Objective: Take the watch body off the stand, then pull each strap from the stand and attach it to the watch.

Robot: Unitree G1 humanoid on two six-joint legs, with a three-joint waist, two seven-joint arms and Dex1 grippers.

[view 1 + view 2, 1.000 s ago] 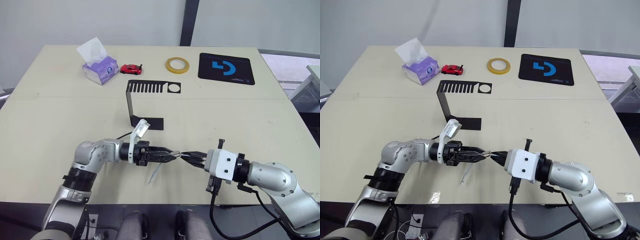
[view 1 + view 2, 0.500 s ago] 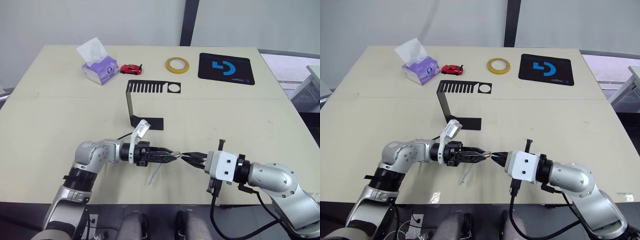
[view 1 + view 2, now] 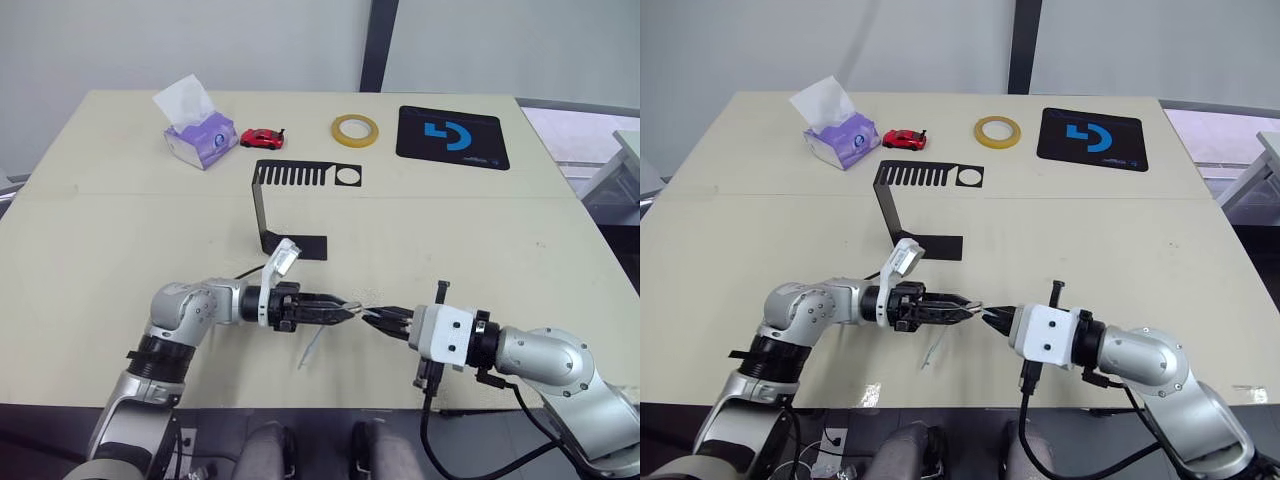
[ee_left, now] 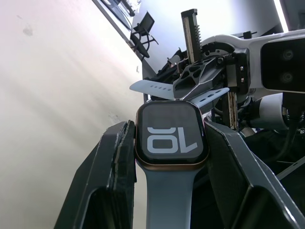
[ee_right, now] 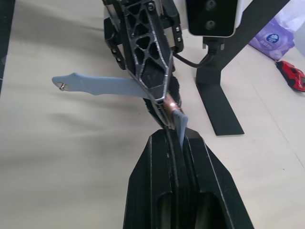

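Observation:
My left gripper [image 3: 343, 310] is shut on the watch body [image 4: 170, 140], a small rounded-square case with white digits on a black screen. One pale blue-grey strap [image 3: 311, 348] is fixed to the case and hangs toward the table's front edge. My right gripper [image 3: 385, 319] faces the left one tip to tip and is shut on the second strap [image 5: 180, 120]. That strap's free end lies against the case's other edge [image 5: 167, 102]; I cannot tell whether it is seated. Behind both grippers the black stand [image 3: 285, 205] is bare.
Along the far edge sit a purple tissue box [image 3: 198, 135], a red toy car [image 3: 262, 137], a yellow tape roll [image 3: 355, 129] and a black mat with a blue logo [image 3: 452, 136]. The table's front edge runs just below my arms.
My right gripper has stayed where it was with its strap. The left gripper and the watch body are where they were.

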